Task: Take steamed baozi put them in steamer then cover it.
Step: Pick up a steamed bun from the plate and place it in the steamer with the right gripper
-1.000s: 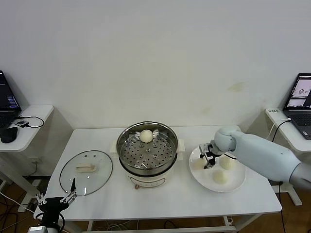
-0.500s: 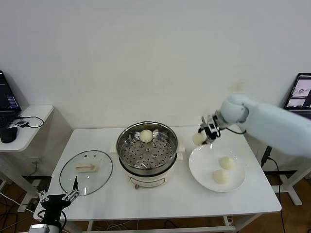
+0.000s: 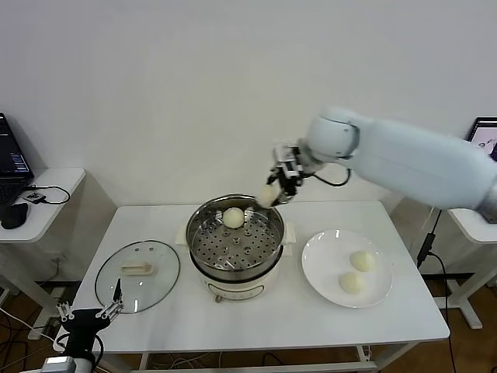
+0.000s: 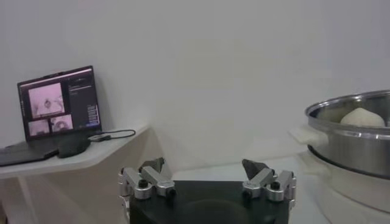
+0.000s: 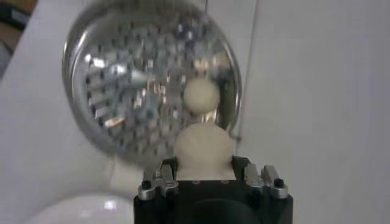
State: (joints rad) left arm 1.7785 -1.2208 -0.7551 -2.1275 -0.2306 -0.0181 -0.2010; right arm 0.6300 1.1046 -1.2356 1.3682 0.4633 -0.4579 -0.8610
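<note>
Jaws of the right gripper [image 3: 273, 189] are pinching one steamed baozi [image 3: 267, 196] from both sides, carrying it in the air just above the far right rim of the steamer [image 3: 235, 268]; in the right wrist view the bun [image 5: 204, 148] is sitting snug between the jaws with the perforated tray showing beyond it. One bun [image 3: 234, 217] is lying at the back of the tray, and two more [image 3: 362, 260] [image 3: 351, 283] are waiting on the white plate [image 3: 322, 272] to the right of the pot. The cover [image 3: 137, 273] is lying flat on the tabletop [image 3: 279, 318] to the left of the steamer, handle up. The left gripper [image 3: 89, 317] is held level, well above table height, at the tabletop's near left corner, jaws spread wide and holding nothing. Judging by appearance, the buns are light, soft and easily dented, so a gentle squeeze across the widest part looks right, as here; a harder grip is likely marking or tearing the skin. The glass lid is looking heavier, rigid, breakable and slippery at its rim; the oblong handle is the sensible place to take hold.
</note>
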